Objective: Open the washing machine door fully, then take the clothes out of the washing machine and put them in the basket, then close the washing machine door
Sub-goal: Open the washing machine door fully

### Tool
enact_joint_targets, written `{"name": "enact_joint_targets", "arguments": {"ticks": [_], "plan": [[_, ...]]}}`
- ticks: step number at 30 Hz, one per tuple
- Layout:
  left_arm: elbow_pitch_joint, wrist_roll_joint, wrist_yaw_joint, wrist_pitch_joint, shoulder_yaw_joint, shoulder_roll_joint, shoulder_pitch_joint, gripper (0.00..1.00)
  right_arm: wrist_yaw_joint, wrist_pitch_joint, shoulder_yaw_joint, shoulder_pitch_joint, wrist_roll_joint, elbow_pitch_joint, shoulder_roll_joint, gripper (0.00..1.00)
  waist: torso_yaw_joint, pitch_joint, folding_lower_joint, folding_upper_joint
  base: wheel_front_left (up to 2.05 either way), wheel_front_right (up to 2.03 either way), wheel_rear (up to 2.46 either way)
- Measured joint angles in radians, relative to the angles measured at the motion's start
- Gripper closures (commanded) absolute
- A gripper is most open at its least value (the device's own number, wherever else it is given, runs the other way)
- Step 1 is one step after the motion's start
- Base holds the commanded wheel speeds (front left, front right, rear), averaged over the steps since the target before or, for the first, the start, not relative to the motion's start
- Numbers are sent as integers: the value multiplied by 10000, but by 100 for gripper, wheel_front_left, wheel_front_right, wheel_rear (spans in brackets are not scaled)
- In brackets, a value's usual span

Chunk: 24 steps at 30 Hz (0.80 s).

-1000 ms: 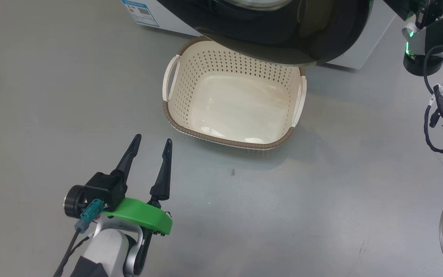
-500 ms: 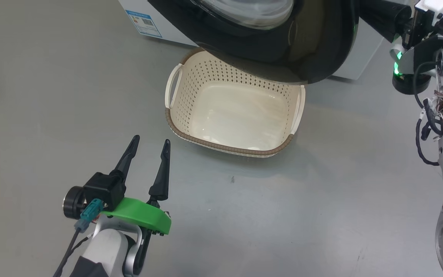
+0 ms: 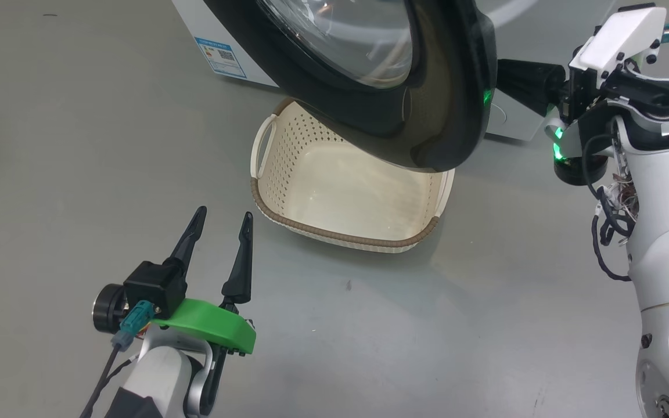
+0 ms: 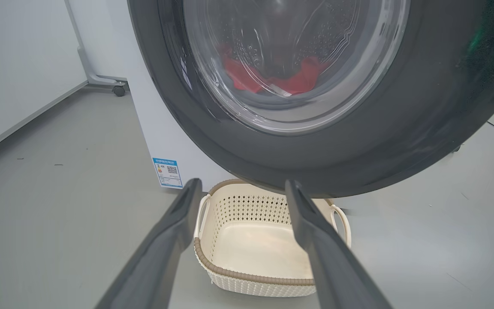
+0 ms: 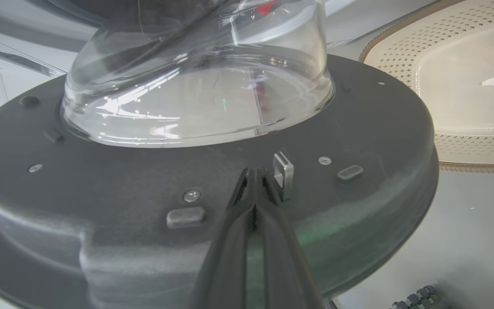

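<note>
Right, the large round washing machine door [image 3: 442, 104], glossy black rim around a bulging clear glass bowl, stands swung partway out from the big white front-loading washing machine [image 4: 152, 124], and in the head view it hangs over the far end of the small cream perforated plastic basket [image 3: 334, 235] with the brown woven-look rim. The basket sits on the grey floor [image 3: 79, 145] just in front of the machine, near the small blue label [image 3: 221, 56], its bare bottom showing. On the right wrist view the right gripper [image 5: 253, 174] has its two dark fingers pressed together, nothing between them, tips at the door's matte inner face just beside the little metal latch hook [image 5: 283, 174]; they look to be touching that face. The left gripper [image 3: 224, 213] hovers well above the floor, near the basket's near left corner, fingers spread apart and holding nothing. From the left wrist view, through the door glass, the bright red fabric clothes [image 4: 292, 81] lie heaped inside the drum, a strip of white trim showing among them.
</note>
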Motion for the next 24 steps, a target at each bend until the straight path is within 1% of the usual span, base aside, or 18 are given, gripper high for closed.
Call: {"name": "enact_joint_targets", "arguments": {"ticks": [6, 24], "plan": [[-6, 6, 2, 0, 21, 0, 19, 0, -4, 274, 324, 204, 48, -35, 244, 100, -46, -144, 0, 0, 0, 0, 0], [-29, 6, 4, 0, 15, 0, 39, 0, -2, 711, 1223, 685, 431, -458, 407, 100, -46, -254, 0, 0, 0, 0, 0]]}}
